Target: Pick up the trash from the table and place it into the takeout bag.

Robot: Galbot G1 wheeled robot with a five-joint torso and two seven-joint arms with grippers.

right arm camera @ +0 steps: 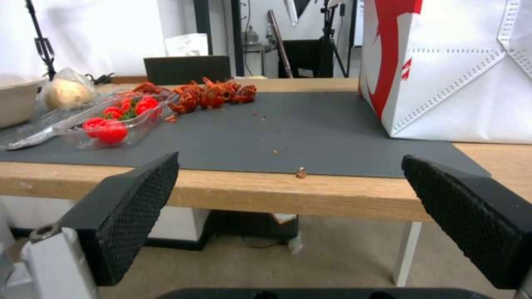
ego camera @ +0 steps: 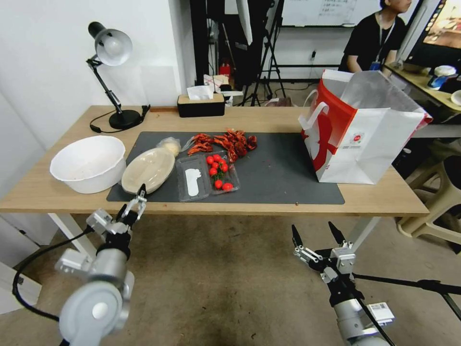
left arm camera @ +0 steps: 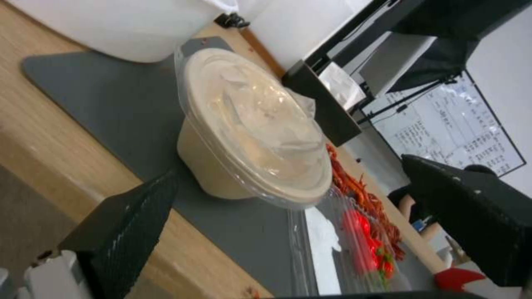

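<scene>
A beige oval lidded container (ego camera: pixel 146 169) (left arm camera: pixel 249 128) lies on the left part of the dark grey mat (ego camera: pixel 283 173) on the table (ego camera: pixel 379 197). Behind it sits a small plastic-wrapped wad (ego camera: pixel 169 144) (right arm camera: pixel 66 91). My left gripper (ego camera: pixel 132 203) (left arm camera: pixel 288 170) is open at the table's front edge, just short of the container, with nothing between its fingers. The white and red takeout bag (ego camera: pixel 360 139) (right arm camera: pixel 460 70) stands open at the mat's right end. My right gripper (ego camera: pixel 313 229) (right arm camera: pixel 289 158) is held open in front of the front edge, facing the mat.
A big white bowl (ego camera: pixel 89 163) stands left of the container. An open clear clamshell of cherry tomatoes (ego camera: pixel 209 175) (right arm camera: pixel 111 120) and a heap of red crayfish shells (ego camera: pixel 225 142) (right arm camera: pixel 205 93) lie mid-mat. A desk lamp (ego camera: pixel 113 72) and black tissue box (ego camera: pixel 200 105) stand at the back.
</scene>
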